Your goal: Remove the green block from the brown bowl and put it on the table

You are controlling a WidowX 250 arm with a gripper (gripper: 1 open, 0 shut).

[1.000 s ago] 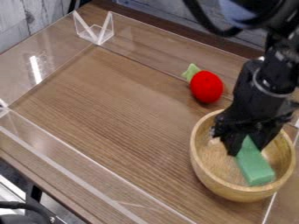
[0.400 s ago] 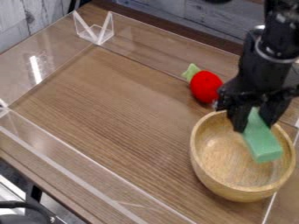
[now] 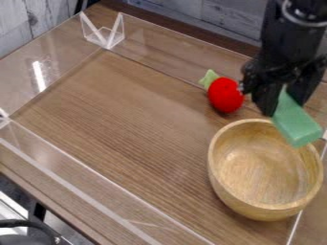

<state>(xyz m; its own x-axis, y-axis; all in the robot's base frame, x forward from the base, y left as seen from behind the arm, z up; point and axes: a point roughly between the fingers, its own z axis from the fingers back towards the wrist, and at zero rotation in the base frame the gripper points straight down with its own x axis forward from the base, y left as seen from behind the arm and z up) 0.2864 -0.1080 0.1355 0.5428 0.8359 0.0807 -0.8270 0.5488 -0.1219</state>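
Observation:
The green block [image 3: 299, 122] hangs in the air above the far right rim of the brown bowl [image 3: 230, 144], tilted, its upper end clamped between the black fingers of my gripper [image 3: 280, 92], which is shut on it and points down. The bowl's inside holds nothing now. It rests near the right front corner of the wood-grain table [image 3: 121, 115].
A red ball [image 3: 227, 93] with a small green piece [image 3: 208, 77] joined to it lies just left of the gripper, beyond the bowl. Low clear acrylic walls [image 3: 52, 182] edge the table, with a clear bracket [image 3: 103, 32] at the far left corner.
The gripper has risen with the green block, lifting it out of the bowl to above the rim and shifting slightly toward the far side.

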